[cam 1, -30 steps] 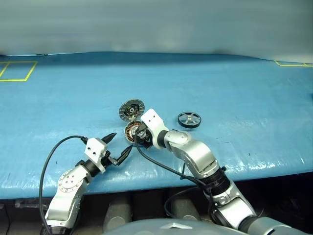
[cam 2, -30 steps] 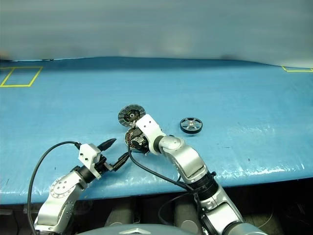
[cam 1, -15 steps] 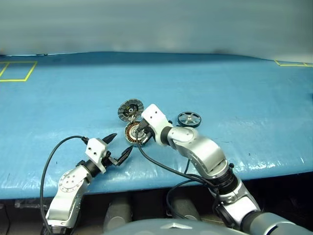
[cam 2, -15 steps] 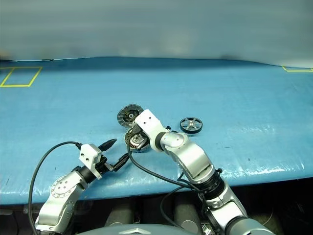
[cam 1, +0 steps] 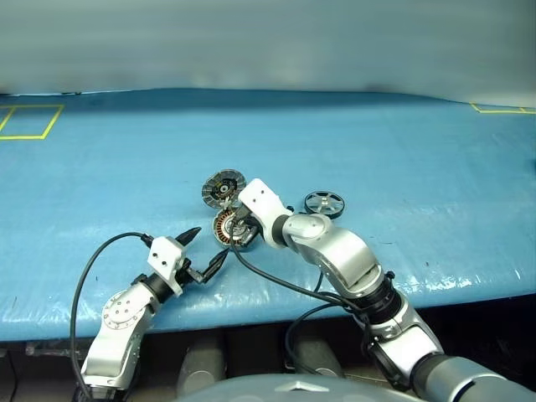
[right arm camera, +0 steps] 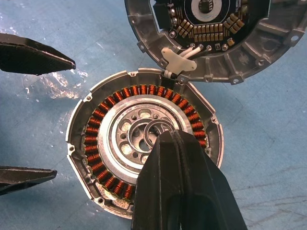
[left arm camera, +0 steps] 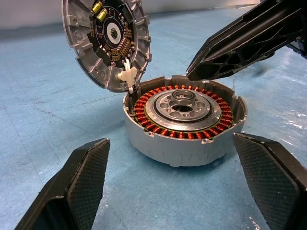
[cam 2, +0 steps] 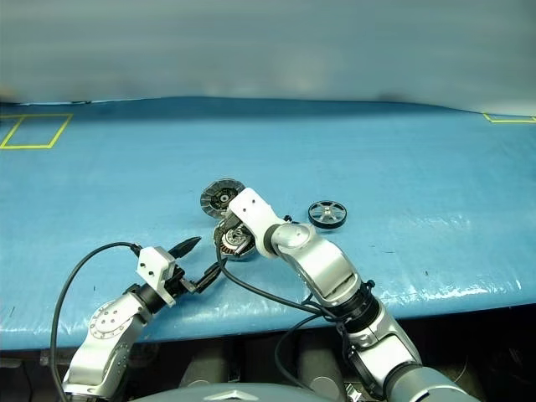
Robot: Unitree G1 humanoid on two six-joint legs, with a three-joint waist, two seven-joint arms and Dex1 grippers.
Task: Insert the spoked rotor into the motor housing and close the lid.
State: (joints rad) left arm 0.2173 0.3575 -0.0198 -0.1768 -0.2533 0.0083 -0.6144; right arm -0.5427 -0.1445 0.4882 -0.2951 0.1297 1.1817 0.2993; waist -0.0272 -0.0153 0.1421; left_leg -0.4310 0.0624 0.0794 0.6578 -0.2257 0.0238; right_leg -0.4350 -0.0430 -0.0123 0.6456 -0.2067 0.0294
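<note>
The motor housing (cam 1: 223,227), a grey cup ringed with copper coils, stands on the blue table. Its hinged lid (cam 1: 223,188) is swung open and stands up behind it, ribbed inner face showing. The dark spoked rotor (cam 1: 324,203) lies flat on the table to the right, apart from both. My right gripper (right arm camera: 171,140) is shut with nothing in it, its joined tips just over the housing's (right arm camera: 110,143) silver hub. My left gripper (cam 1: 203,249) is open, low and close in front of the housing (left arm camera: 184,120), both fingertips stopping short of it.
The blue table cover (cam 1: 377,151) stretches wide behind and to both sides. Yellow tape marks lie at the back left (cam 1: 29,121) and back right (cam 1: 502,109). Black cables (cam 1: 276,285) trail from both wrists over the table's front edge.
My right gripper's fingers have closed together over the housing, and its wrist has tipped down a little. The left arm, housing, lid and rotor have stayed put.
</note>
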